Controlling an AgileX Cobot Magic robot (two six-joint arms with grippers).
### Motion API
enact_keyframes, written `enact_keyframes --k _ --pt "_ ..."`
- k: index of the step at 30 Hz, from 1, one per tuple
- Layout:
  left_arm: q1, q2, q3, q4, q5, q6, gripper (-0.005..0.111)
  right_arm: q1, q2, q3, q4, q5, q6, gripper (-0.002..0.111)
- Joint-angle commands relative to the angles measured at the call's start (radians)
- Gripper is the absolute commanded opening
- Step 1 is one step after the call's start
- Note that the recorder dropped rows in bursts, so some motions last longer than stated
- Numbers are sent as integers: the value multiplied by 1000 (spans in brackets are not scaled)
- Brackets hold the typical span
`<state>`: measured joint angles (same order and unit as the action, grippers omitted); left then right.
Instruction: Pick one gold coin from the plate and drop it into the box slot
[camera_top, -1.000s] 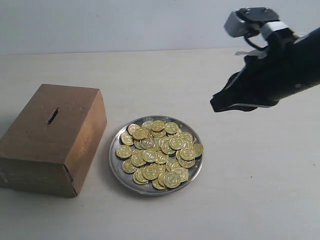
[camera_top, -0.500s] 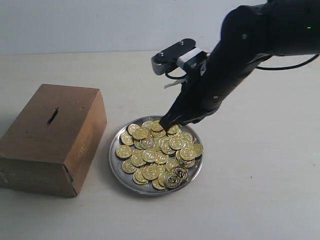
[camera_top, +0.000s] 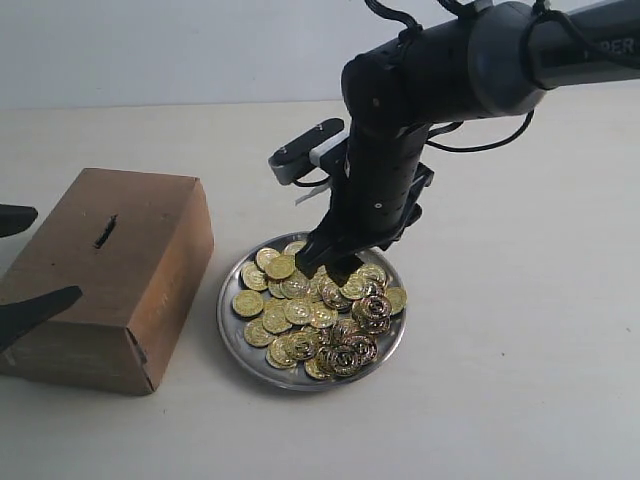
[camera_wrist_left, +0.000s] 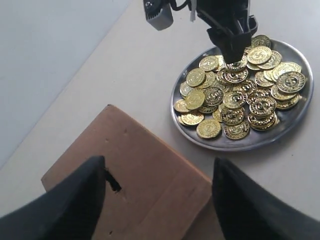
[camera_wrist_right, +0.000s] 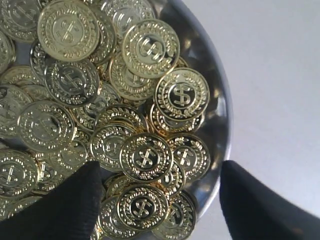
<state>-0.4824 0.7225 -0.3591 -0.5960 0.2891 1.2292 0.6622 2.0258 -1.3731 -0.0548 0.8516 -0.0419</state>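
The silver plate holds a heap of gold coins right of the brown box, whose dark slot is in its top face. My right gripper hangs low over the far side of the heap. In the right wrist view this right gripper is open, its black fingers straddling coins near the plate rim, gripping none. My left gripper is open at the box's left end. In the left wrist view it hovers above the box beside the slot.
The beige table runs around the box and plate, with a pale wall behind. The right arm reaches in from the upper right, above the table behind the plate.
The right arm has swung from the upper right down onto the coin heap. The left gripper has come into view at the box's left end. Some coins look darker.
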Motion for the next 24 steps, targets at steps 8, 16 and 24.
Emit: enact_keyframes --k 8,16,24 --pt "-8 0 -5 -13 -32 2 63 1 60 -10 35 -13 -9 61" --pt "-8 0 -5 -16 -56 4 63 13 69 -10 21 -31 -9 60" --pt "-8 0 -5 -18 -56 4 63 36 69 -10 1 -51 -9 59"
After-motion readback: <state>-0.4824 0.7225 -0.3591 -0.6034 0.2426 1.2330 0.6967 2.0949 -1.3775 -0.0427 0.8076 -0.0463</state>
